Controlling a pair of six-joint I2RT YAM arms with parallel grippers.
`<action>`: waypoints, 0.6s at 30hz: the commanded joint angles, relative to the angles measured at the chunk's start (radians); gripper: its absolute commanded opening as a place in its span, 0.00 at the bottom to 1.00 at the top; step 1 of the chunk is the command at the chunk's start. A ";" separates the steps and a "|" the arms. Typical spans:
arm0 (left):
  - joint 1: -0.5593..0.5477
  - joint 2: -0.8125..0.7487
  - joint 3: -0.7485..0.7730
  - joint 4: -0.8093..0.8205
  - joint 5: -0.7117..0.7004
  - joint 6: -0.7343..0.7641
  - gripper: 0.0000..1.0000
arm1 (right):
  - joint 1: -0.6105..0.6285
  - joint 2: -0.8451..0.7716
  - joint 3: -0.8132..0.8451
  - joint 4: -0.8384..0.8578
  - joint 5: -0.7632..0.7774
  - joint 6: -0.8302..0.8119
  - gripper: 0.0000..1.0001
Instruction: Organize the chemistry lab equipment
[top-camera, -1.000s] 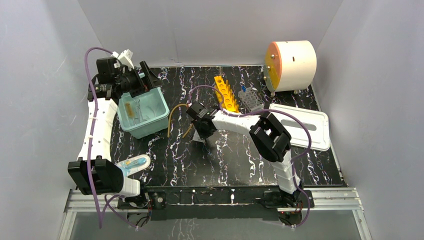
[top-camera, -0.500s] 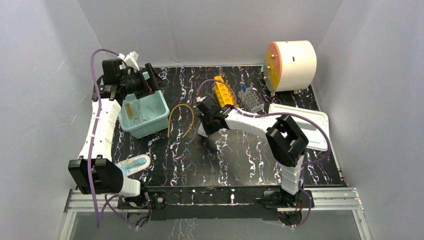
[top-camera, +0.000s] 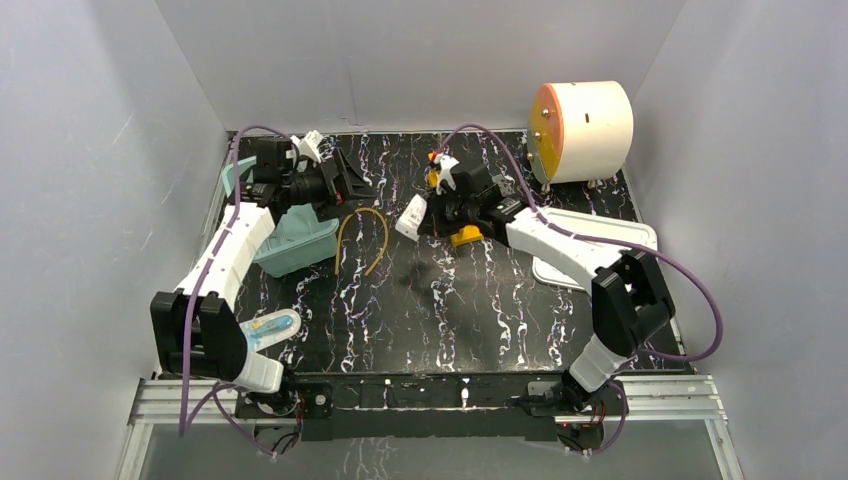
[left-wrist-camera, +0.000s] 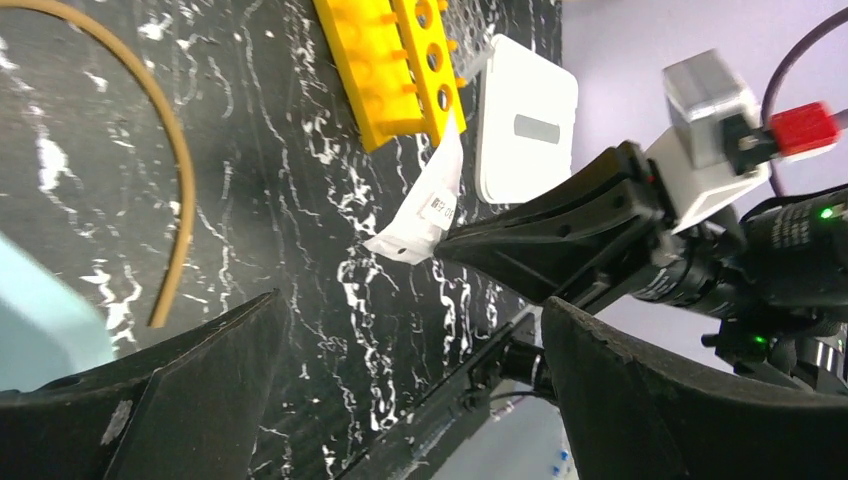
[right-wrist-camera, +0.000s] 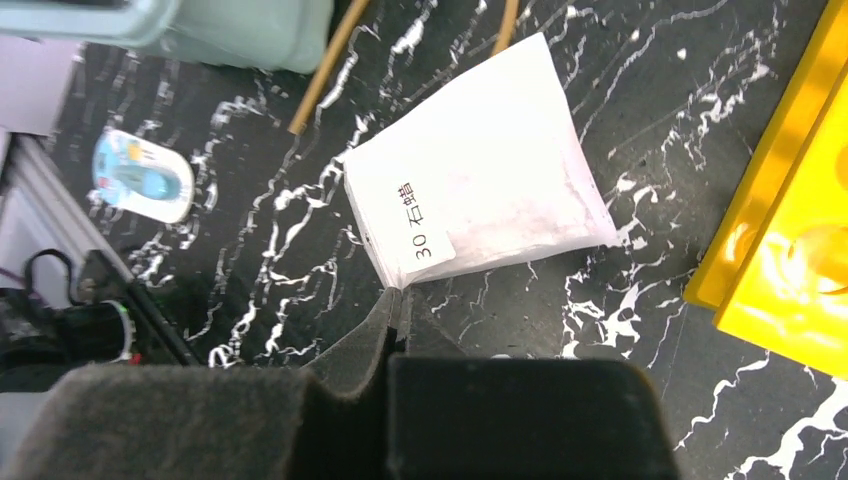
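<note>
The right arm has lifted the small white packet (right-wrist-camera: 480, 205) off the table and swung back toward the yellow rack (left-wrist-camera: 400, 60). The right gripper (right-wrist-camera: 395, 308) is pinched shut on one corner of the packet, which hangs in the air. The left gripper (top-camera: 352, 182) has come away from the blue-green bin (top-camera: 295, 245), jaws wide apart and holding nothing. From above, the right arm hides most of the rack
</note>
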 joint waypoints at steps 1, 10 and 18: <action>-0.032 0.035 -0.002 0.076 0.126 -0.061 0.98 | -0.041 -0.079 -0.004 0.116 -0.173 0.022 0.00; -0.091 0.159 0.033 0.085 0.323 -0.055 0.85 | -0.071 -0.093 0.005 0.143 -0.377 -0.011 0.00; -0.112 0.176 0.036 0.098 0.364 -0.084 0.49 | -0.081 -0.068 0.035 0.138 -0.444 -0.028 0.00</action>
